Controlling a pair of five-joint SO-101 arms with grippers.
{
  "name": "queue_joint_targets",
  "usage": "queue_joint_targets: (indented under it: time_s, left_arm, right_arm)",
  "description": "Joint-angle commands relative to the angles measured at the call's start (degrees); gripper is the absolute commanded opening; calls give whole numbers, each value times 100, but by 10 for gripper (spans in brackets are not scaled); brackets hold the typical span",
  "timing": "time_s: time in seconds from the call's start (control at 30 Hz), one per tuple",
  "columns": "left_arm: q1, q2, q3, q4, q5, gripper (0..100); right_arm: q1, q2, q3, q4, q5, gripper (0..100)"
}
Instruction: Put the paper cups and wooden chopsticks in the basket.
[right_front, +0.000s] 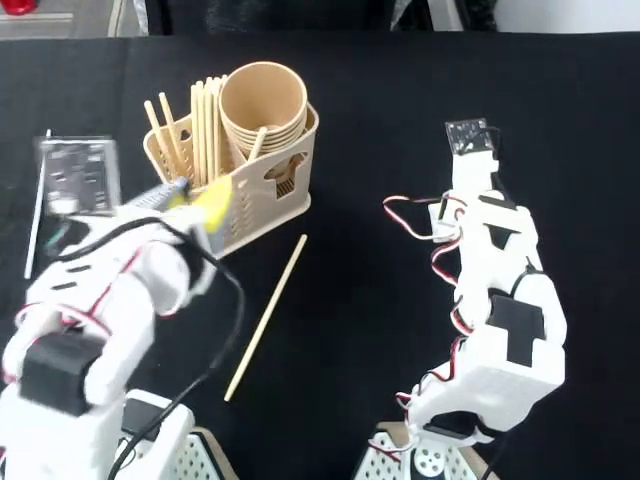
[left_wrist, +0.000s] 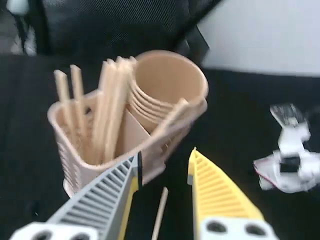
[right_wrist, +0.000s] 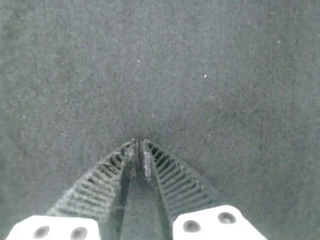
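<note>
Beige slotted basket (right_front: 270, 190) upright on black table cloth (right_front: 380, 100). Holds nested paper cups (right_front: 262, 100) with wooden chopsticks (right_front: 205, 120) standing alongside. One loose chopstick (right_front: 265, 317) flat on cloth, just beside basket. Left gripper (left_wrist: 166, 156) near basket front, above loose chopstick end, jaws moderately apart, empty. Right gripper (right_wrist: 140, 145) well apart from basket, over cloth, jaws pressed together, empty.

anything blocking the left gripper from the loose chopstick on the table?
Nothing visible. The left gripper hangs open beside the basket; the chopstick lies alone on the black table near the basket, with bare table around it.
</note>
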Motion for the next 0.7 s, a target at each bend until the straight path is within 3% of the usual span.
queue_joint_targets:
  time_s: [0.0,0.37,0.67]
  left_arm:
    - [514,835,-110,70,-281,167]
    - [752,4396,-470,-44,-941,166]
    - [787,5635,-435,-1231,-941,166]
  right_arm:
    - [18,-338,-22,-70,62,14]
    - [18,-338,-22,-70,62,14]
    - [18,-338,-22,-70,62,14]
